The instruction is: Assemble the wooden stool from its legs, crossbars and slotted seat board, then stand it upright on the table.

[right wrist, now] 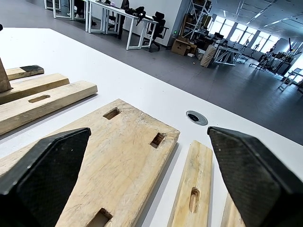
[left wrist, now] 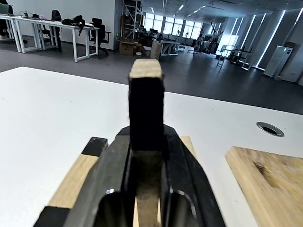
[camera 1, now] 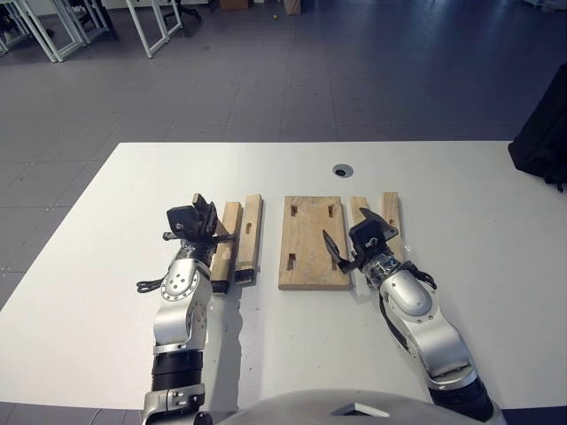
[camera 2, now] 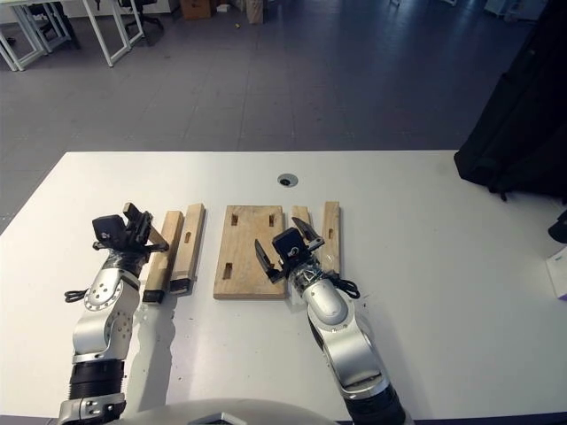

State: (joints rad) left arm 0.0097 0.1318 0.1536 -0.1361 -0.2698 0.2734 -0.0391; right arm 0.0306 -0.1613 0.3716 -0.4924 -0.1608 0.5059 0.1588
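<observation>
I have the left gripper (camera 1: 205, 213) closed on one wooden piece (left wrist: 146, 101) just beside the two legs (camera 1: 251, 232) lying left of the slotted seat board (camera 1: 306, 232) — while the right gripper (camera 1: 351, 235) hangs open over the board's right edge, probably to steady it.

Open-plan office or lab: rows of white desks (left wrist: 52, 24), swivel chairs (left wrist: 98, 27), shelving (left wrist: 129, 19), tall windows (left wrist: 255, 30), grey floor (camera 1: 354, 71).

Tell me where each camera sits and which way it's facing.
Head eyes: above, looking forward and down at the table; both arms show.
Left wrist: behind the left pincer, shut on a wooden bar, facing the room.
Right wrist: behind the open right pincer, facing the seat board.
Shared: both wrist views catch the seat board.
</observation>
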